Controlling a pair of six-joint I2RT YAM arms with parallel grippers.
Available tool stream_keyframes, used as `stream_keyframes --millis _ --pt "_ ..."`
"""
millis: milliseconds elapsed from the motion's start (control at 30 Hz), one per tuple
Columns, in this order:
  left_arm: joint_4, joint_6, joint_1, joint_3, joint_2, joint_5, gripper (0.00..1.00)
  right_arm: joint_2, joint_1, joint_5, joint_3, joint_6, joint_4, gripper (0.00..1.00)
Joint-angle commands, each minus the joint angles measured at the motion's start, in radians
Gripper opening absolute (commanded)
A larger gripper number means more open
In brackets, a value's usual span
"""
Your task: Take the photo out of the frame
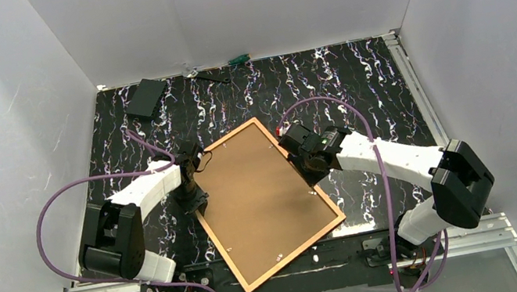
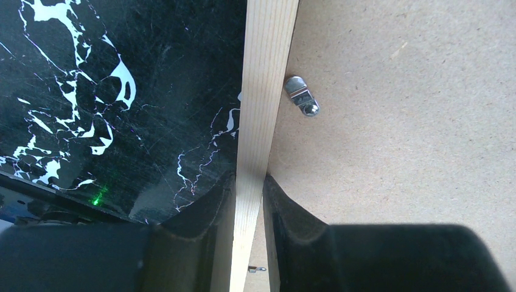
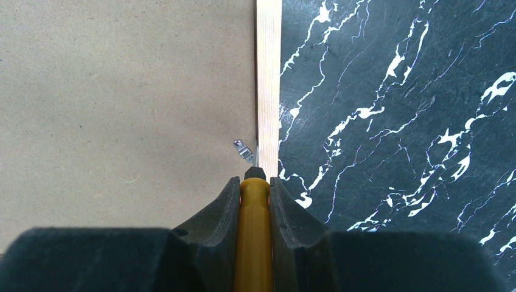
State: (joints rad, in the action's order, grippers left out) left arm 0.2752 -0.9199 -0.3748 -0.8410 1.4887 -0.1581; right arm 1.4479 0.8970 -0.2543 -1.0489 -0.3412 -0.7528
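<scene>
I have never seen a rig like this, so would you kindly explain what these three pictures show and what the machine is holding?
These are two robot arms bolted at the near edge of a table, each ending in a two-finger gripper. The wide picture comes from a fixed camera above and behind them. The other two come from a small camera on each wrist, looking past its own fingers. On the black marbled table a wooden frame lies face down, so you see only the photo's brown board back, with small metal clips along its edge. The left gripper pinches one long rail, a finger on either side. The right gripper holds a yellow tool, its dark tip at the opposite rail beside a clip. A black box sits at the far edge.
</scene>
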Motion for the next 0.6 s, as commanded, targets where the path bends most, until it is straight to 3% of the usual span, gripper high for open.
stream_keyframes --millis 0,567 --pt "0.017 -0.057 0.001 0.057 0.04 -0.011 0.0 -0.034 0.017 0.049 -0.002 -0.027 -0.018 0.01" --pt "0.016 -0.06 0.002 0.056 0.047 -0.004 0.0 -0.05 0.062 0.054 -0.011 -0.065 -0.056 0.01"
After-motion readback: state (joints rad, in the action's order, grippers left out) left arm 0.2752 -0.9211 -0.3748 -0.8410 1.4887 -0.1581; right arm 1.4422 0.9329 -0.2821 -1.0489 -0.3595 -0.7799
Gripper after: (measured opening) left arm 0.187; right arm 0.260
